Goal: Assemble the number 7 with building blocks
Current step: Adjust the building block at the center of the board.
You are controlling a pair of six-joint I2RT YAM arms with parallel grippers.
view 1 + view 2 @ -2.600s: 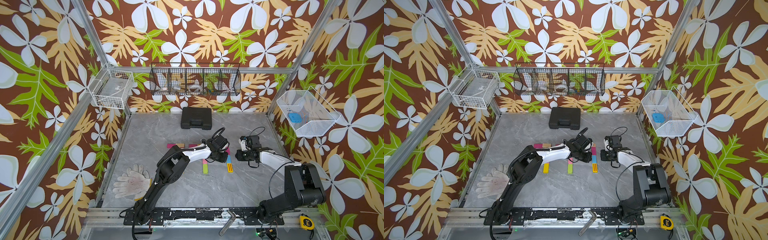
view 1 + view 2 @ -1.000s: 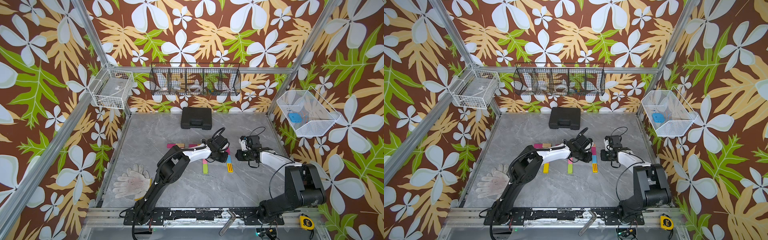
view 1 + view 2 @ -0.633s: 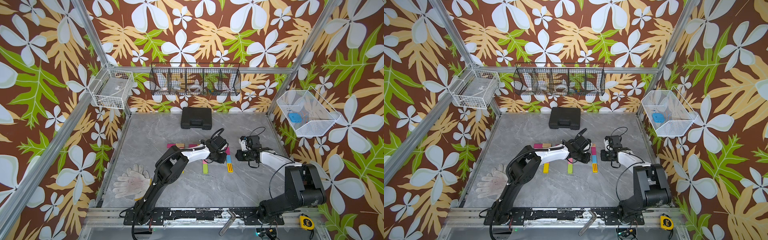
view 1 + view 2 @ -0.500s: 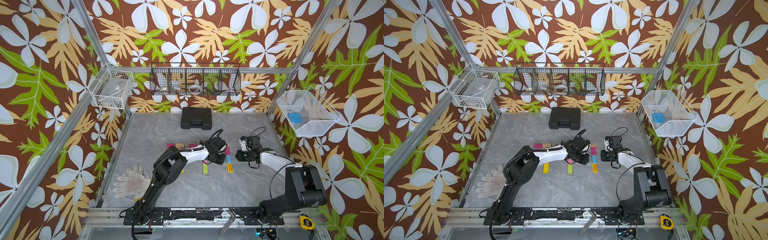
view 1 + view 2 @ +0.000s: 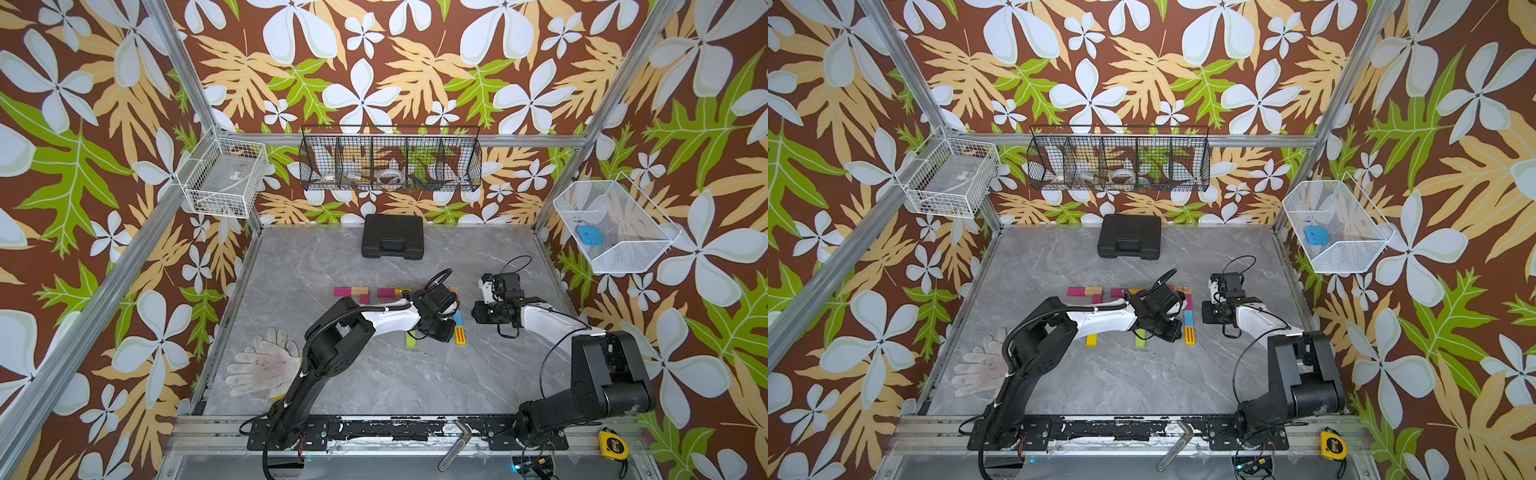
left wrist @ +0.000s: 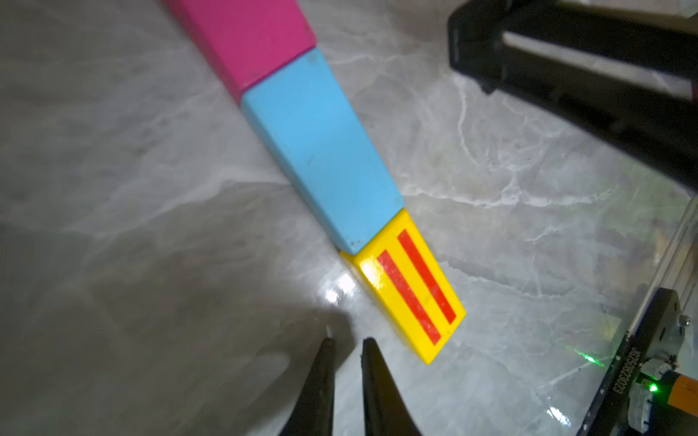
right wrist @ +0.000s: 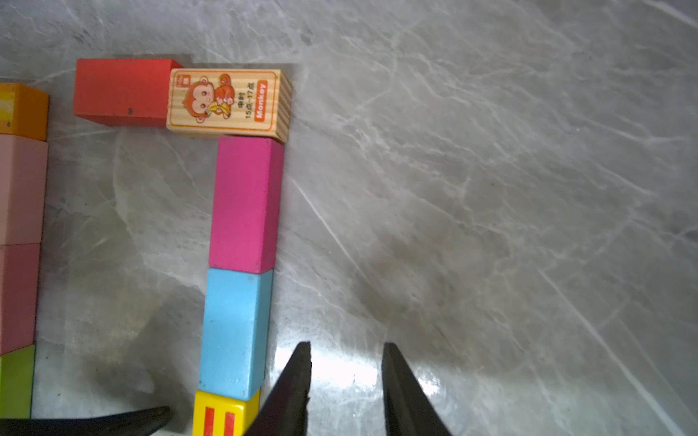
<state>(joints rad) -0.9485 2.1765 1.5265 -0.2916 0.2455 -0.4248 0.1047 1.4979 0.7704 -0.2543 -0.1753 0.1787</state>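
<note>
The building blocks lie flat on the grey table. In the right wrist view a red block (image 7: 121, 92) and a monkey-printed wood block (image 7: 226, 102) form a bar. A magenta block (image 7: 245, 204), a blue block (image 7: 236, 332) and a yellow red-striped block (image 7: 223, 417) run in a line from the bar's end. My right gripper (image 7: 346, 345) is open and empty, close beside the blue block (image 5: 458, 320). My left gripper (image 6: 347, 341) is open by a narrow gap, empty, just off the striped block's (image 6: 411, 287) free end. Both grippers (image 5: 441, 332) (image 5: 474, 318) flank this line.
More blocks make other figures to the left, among them magenta (image 5: 343, 291), green (image 5: 411, 340) and yellow (image 5: 1091, 340). A black case (image 5: 392, 242) sits at the back. White gloves (image 5: 266, 368) lie front left. A tape measure (image 5: 612, 444) and a metal tool (image 5: 455, 446) rest on the front rail.
My left gripper has edged slightly toward the front beside the striped block. The right arm and the blocks have not moved.
</note>
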